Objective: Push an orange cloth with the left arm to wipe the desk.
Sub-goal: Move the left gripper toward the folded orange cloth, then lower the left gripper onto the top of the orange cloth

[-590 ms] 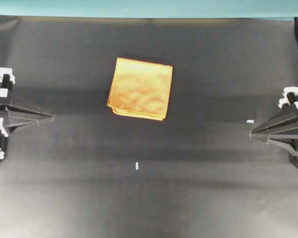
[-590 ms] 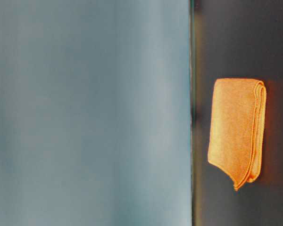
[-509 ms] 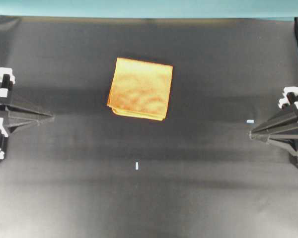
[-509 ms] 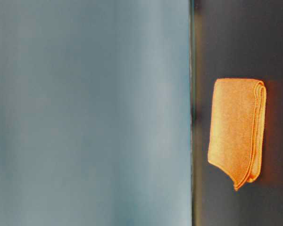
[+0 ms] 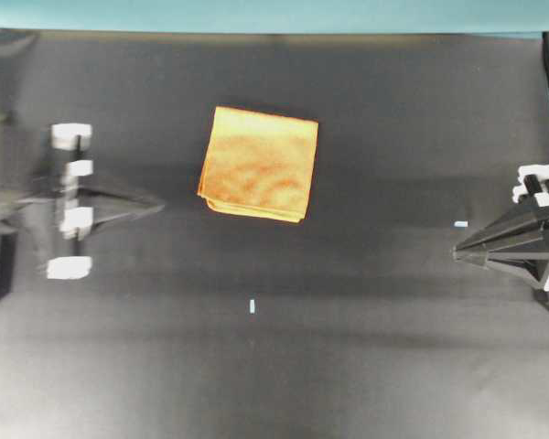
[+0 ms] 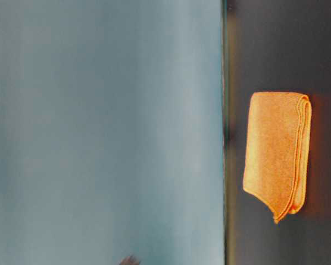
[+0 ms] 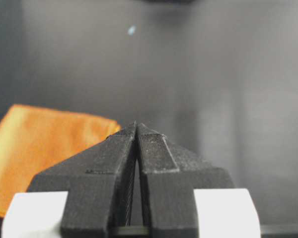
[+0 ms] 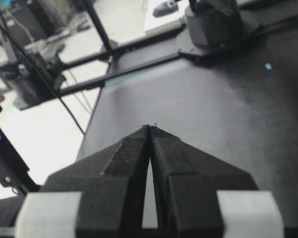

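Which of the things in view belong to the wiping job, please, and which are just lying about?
Part of the job:
- orange cloth, lying flat
- left gripper, fingers shut, short of the cloth
- desk

Just lying about:
- right gripper, fingers shut, at the desk's right side
- two small white tape marks
- teal strip along the desk's edge

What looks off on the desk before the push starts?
Little stands out. The folded square orange microfibre cloth lies slightly rotated on the matte black desk, its layered edges a bit uneven. Nothing is spilled or damaged.
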Robot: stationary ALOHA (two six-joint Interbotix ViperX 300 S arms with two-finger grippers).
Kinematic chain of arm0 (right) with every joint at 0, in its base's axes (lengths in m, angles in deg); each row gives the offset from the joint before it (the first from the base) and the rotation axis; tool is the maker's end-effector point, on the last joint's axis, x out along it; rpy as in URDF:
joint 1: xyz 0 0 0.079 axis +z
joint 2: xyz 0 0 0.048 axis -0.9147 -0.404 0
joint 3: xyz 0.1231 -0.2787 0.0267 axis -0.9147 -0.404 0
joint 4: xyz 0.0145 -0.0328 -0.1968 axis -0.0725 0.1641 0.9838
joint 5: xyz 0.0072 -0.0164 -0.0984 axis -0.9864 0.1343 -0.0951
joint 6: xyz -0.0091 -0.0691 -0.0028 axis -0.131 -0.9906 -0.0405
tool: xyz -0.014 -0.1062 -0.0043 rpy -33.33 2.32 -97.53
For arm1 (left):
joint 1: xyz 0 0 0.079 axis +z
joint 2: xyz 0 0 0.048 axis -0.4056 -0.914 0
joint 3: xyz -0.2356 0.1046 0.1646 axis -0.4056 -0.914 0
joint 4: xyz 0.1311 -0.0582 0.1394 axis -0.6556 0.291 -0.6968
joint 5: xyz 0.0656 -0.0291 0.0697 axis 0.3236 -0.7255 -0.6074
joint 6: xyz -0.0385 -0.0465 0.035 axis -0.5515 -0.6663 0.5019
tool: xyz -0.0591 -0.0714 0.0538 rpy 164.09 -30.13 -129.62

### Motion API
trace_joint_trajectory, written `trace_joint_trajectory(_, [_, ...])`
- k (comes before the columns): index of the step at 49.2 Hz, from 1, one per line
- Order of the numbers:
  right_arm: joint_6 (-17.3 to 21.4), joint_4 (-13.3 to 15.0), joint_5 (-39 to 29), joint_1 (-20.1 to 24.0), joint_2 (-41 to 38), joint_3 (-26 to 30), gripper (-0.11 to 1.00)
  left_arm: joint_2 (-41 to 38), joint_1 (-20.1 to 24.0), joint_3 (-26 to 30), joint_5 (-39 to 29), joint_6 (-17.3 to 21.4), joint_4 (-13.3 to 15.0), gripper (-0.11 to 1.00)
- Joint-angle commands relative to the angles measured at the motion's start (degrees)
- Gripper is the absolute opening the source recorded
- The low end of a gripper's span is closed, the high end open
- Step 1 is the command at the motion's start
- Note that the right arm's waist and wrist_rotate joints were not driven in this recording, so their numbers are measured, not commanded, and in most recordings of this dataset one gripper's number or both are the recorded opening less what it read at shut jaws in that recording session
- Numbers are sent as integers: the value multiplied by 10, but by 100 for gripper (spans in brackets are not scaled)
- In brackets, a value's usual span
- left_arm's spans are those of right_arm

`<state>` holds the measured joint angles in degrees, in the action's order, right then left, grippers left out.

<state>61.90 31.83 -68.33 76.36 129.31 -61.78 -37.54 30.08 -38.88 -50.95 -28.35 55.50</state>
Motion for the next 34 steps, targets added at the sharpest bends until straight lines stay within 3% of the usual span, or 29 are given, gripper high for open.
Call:
trace_joint_trajectory(1, [0, 0, -2, 0, -3, 10, 0, -55, 13, 42, 11, 0, -2, 0])
trace_joint_trajectory(7, [0, 1, -14, -1, -3, 9, 0, -129, 34, 88, 24, -6, -2, 1])
trace_joint_trajectory(11, [1, 1, -22, -1, -2, 7, 0, -171, 42, 113, 36, -6, -2, 7])
trace_joint_trajectory(15, [1, 1, -23, -1, -2, 7, 0, -209, 52, 134, 38, -6, -2, 25])
trace_joint_trajectory(22, [0, 0, -23, 0, -2, 7, 0, -269, 75, 171, 40, -6, -2, 68])
trace_joint_trajectory(27, [0, 1, -22, -1, -2, 6, 0, -312, 94, 198, 40, -6, -2, 88])
trace_joint_trajectory(34, [0, 1, -22, 0, -2, 5, 0, -368, 137, 223, 45, -9, -2, 86])
